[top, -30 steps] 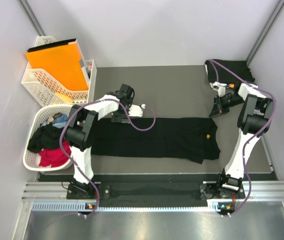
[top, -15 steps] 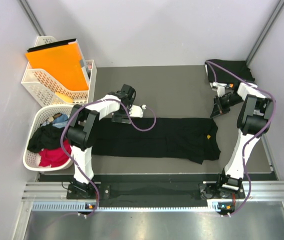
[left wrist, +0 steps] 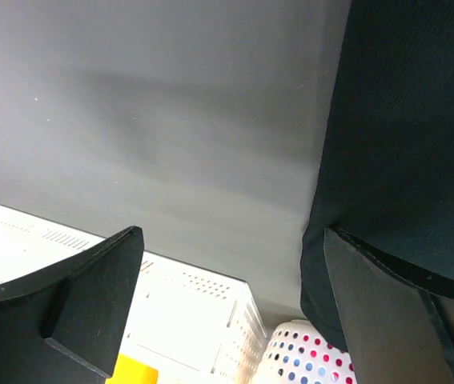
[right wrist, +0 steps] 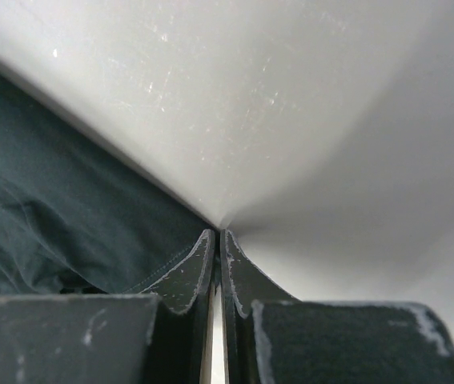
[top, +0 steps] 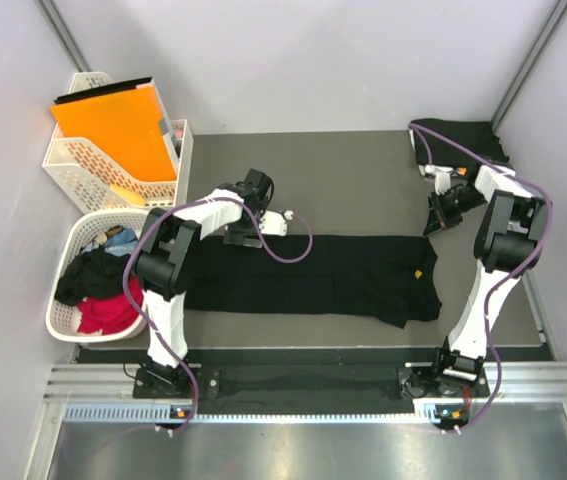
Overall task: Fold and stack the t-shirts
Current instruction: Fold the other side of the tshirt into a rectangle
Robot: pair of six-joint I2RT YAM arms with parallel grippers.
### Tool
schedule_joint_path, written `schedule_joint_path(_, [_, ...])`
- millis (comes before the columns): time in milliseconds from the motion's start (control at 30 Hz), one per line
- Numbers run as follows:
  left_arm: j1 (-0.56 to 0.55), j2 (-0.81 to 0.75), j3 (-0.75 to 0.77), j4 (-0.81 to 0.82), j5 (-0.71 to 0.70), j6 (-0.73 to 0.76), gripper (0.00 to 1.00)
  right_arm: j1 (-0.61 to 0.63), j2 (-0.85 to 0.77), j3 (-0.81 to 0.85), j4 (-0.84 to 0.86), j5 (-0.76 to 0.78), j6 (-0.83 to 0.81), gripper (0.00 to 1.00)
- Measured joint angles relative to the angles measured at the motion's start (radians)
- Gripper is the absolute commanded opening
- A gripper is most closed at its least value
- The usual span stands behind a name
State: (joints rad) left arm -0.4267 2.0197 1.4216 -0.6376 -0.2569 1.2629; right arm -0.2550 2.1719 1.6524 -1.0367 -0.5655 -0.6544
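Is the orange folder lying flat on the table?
No, the orange folder leans inside the white lattice basket at the far left.

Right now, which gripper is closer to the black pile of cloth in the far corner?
Right. The right gripper, shut, hangs just in front of the black pile; the left gripper, open, is across the table at the spread black shirt's edge.

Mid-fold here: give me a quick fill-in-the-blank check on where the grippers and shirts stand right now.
1. The left gripper is ___, at the far edge of the spread black t-shirt.
2. The right gripper is ___, near the black pile in the far right corner.
3. The round basket holds a black garment and a ___ one.
4. The folder in the lattice basket is ___.
Missing words: open; shut; red; orange.
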Motion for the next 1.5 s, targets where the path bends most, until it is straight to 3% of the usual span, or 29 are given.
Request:
schedule_joint_path(33, [0.000, 0.000, 0.000, 0.000, -0.001, 0.000, 0.99, 0.000, -0.002, -0.004, 0.004, 0.002, 0.000, 0.06])
schedule_joint_path(167, [-0.002, 0.001, 0.000, 0.000, -0.004, -0.001, 0.99, 0.004, -0.013, -0.010, 0.021, 0.024, -0.004, 0.30])
schedule_joint_path(233, [-0.002, 0.001, 0.000, 0.001, -0.006, -0.004, 0.99, 0.003, -0.017, -0.010, 0.033, 0.033, -0.005, 0.36])
schedule_joint_path(467, [-0.002, 0.001, 0.000, 0.010, -0.017, -0.034, 0.99, 0.003, -0.047, -0.010, 0.073, 0.071, -0.004, 0.40])
schedule_joint_path(600, [-0.001, -0.003, 0.002, 0.022, -0.020, -0.067, 0.99, 0.004, -0.092, -0.010, 0.080, 0.072, 0.005, 0.31])
schedule_joint_path(633, [-0.001, -0.003, 0.003, 0.026, -0.017, -0.075, 0.99, 0.005, -0.107, -0.010, 0.079, 0.071, 0.006, 0.18])
schedule_joint_path(700, [0.001, -0.003, 0.013, 0.040, -0.001, -0.093, 0.99, 0.007, -0.142, -0.008, 0.075, 0.068, 0.007, 0.00])
schedule_joint_path(867, [-0.004, -0.026, 0.034, 0.076, 0.037, -0.119, 0.99, 0.034, -0.205, -0.015, 0.046, 0.056, 0.003, 0.00])
schedule_joint_path(1100, [-0.008, -0.107, 0.033, 0.097, 0.066, -0.161, 0.99, 0.125, -0.241, -0.180, 0.049, 0.055, 0.000, 0.00])
schedule_joint_path(1500, [-0.008, -0.170, -0.106, 0.128, 0.053, -0.138, 0.99, 0.148, -0.241, -0.240, 0.069, 0.072, 0.002, 0.00])
